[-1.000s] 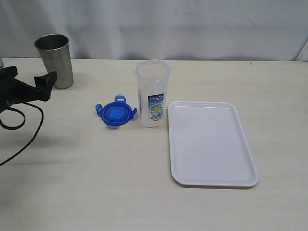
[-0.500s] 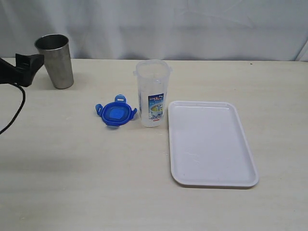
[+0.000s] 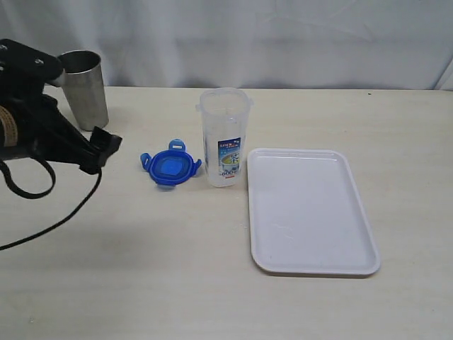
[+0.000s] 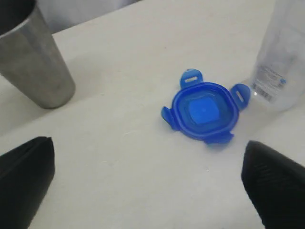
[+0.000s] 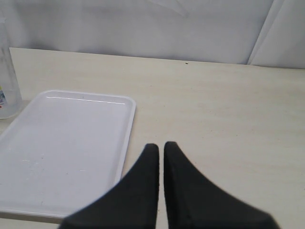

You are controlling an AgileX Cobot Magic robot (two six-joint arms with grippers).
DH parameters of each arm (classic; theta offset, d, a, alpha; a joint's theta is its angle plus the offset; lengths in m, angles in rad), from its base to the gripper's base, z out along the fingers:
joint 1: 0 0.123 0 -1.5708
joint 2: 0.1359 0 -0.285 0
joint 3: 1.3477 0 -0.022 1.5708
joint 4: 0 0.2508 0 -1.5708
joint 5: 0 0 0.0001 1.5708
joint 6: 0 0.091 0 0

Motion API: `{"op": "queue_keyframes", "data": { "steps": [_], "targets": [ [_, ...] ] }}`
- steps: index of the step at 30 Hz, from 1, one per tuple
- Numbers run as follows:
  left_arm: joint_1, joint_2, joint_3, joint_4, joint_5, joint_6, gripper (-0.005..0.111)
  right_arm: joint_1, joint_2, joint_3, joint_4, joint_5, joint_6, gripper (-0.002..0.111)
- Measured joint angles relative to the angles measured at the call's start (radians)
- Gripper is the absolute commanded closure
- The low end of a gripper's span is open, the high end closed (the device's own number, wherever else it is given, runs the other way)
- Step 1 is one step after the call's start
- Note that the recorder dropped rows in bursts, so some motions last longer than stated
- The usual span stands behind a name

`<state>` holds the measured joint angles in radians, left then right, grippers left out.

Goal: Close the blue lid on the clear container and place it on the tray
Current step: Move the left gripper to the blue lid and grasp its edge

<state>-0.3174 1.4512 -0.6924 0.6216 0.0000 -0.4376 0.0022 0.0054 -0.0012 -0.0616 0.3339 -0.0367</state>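
Now the left gripper (image 4: 147, 148) hovers with jaws spread wide and empty, left of the blue lid (image 3: 170, 166). That lid lies flat on the table (image 3: 141, 269), just left of the upright, uncovered clear container (image 3: 225, 138), which stands beside the white tray's (image 3: 311, 212) far left corner. The right gripper (image 5: 160, 148) is pinched closed on nothing.

A tapered steel cup (image 3: 86, 92) stands upright near the back left corner of the counter (image 3: 177, 269), with its open mouth up. The counter is pale, with a fine wood grain. Behind it hangs a white cloth (image 3: 297, 42) with soft folds.
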Motion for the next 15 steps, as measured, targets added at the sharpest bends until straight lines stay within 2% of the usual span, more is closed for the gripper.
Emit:
{"op": "queue_keyframes", "data": {
  "steps": [2,4,6,10,15],
  "targets": [
    [-0.025,0.027,0.0,-0.025,-0.007,-0.003,0.021,0.0,0.0,0.0,0.0,0.0,0.0,0.104],
    [-0.035,0.056,0.0,-0.051,-0.024,-0.003,0.041,0.0,0.0,0.0,0.0,0.0,0.0,0.104],
    [-0.041,0.09,0.0,-0.086,-0.047,-0.011,0.053,0.0,0.0,0.0,0.0,0.0,0.0,0.104],
    [-0.042,0.157,-0.02,-0.144,-0.056,-0.03,0.054,0.0,0.0,0.0,0.0,0.0,0.0,0.104],
    [-0.042,0.255,-0.115,-0.159,0.048,-0.032,0.054,0.0,0.0,0.0,0.0,0.0,0.0,0.104]
  ]
}}
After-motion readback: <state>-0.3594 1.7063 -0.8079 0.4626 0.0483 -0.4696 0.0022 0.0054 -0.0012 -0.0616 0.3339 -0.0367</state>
